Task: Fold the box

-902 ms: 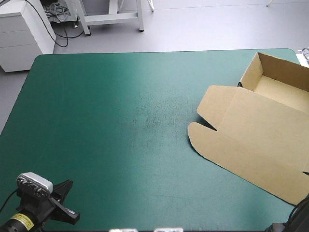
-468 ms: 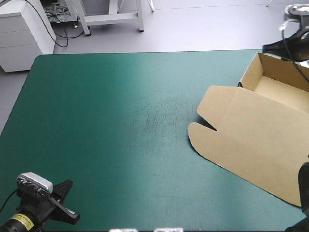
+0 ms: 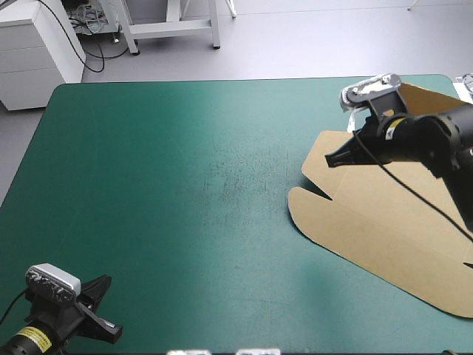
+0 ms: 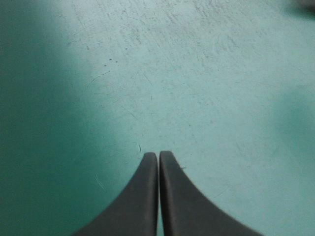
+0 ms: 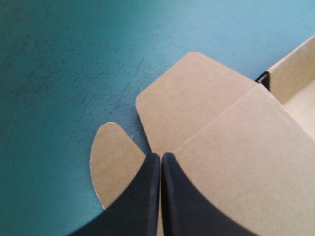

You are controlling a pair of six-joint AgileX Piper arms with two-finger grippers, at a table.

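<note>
The brown box (image 3: 384, 222) lies on the right side of the counter (image 3: 185, 185), reaching toward its far right corner. It is an open tray (image 5: 295, 73) with walls raised at the far end, and its lid (image 3: 399, 214) is spread flat on the teal-green cover toward the near edge. Two side flaps stick out from the lid toward the middle of the counter: a small rounded one (image 5: 115, 157) and a broader one (image 5: 197, 93) beside the tray. The right gripper (image 3: 330, 159) hangs over this edge of the box, jaws clenched on nothing, their tip above the notch where the two flaps meet. It does not touch the board; it is well above it. The left gripper (image 4: 158, 155) sits at the near left corner of the counter, well apart from the box, jaws likewise pressed together and empty, with only bare scuffed cover ahead of it.
</note>
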